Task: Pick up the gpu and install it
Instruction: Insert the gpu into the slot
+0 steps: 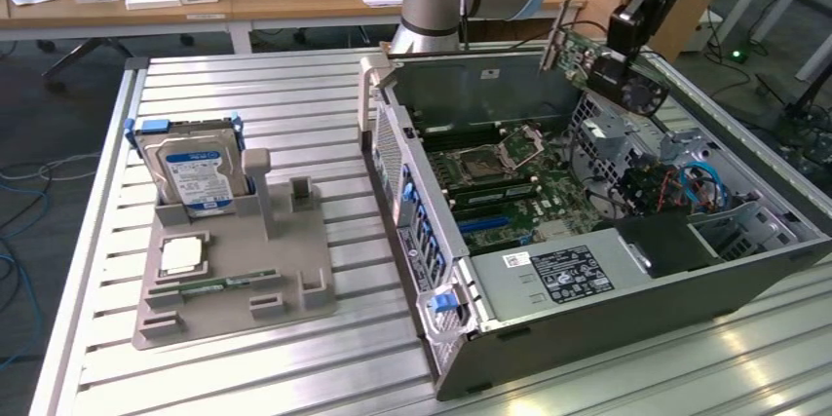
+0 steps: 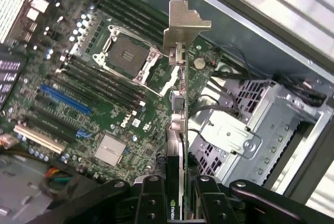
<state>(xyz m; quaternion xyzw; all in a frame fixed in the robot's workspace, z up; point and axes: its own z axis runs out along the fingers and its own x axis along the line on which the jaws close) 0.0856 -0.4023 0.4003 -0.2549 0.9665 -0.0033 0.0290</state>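
The gpu [image 1: 601, 63] hung tilted above the open computer case [image 1: 611, 333], over the motherboard [image 2: 112, 85]. Its silver bracket [image 2: 183, 25] was at the end farthest from the wrist. Lowered misaligned, it could miss its slot or strike the drive cage [image 2: 237, 130]. The gripper [image 2: 176, 195] was clamped on the card's near end.

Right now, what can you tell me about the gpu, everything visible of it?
The gpu is a thin green card with a dark face and a bent silver bracket at one end. The gripper is shut on it, clamping both faces. It hangs tilted above the open computer case, over the motherboard, not seated in any slot.
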